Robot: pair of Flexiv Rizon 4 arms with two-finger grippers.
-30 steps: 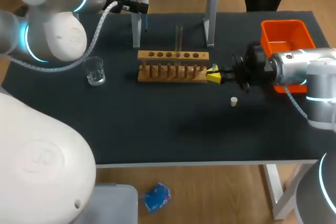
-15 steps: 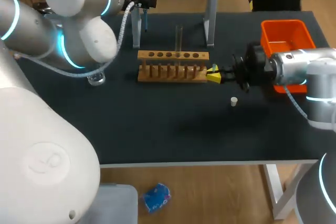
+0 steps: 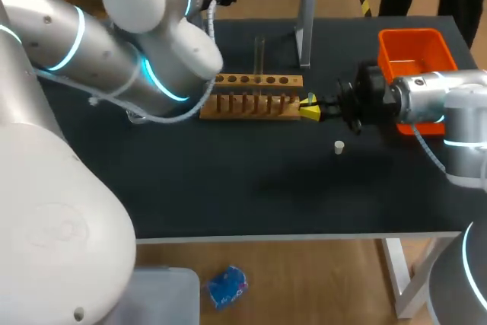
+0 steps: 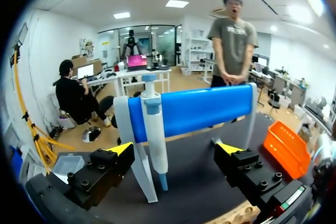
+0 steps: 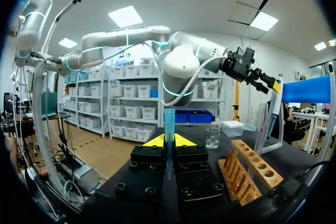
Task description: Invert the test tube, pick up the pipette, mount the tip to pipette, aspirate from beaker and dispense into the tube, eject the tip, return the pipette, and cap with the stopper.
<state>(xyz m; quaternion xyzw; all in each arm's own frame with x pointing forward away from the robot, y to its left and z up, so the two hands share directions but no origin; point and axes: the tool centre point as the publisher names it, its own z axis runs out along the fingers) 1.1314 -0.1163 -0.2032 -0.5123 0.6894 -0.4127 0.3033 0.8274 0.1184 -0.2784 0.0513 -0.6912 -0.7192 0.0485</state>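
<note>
A blue-and-white pipette (image 4: 154,129) hangs on the blue stand (image 4: 194,109), just ahead of my left gripper (image 4: 176,149), which is open and empty. My right gripper (image 5: 168,140) is shut on a translucent blue pipette tip (image 5: 169,121) that stands upright between its fingers. In the head view the right gripper (image 3: 310,106) sits at the right end of the wooden rack (image 3: 251,97). A glass test tube (image 3: 259,55) stands upright in the rack. The white stopper (image 3: 338,146) lies on the mat in front of the right arm. The beaker (image 5: 212,137) is to the left of the rack.
An orange bin (image 3: 415,55) stands at the back right, beside my right arm. My left arm (image 3: 129,58) stretches across the back left and hides the beaker in the head view. The stand's legs (image 3: 306,28) rise behind the rack.
My left arm has swung to the right, toward the blue stand, and now covers the beaker in the head view. The right arm and its tip have not moved.
</note>
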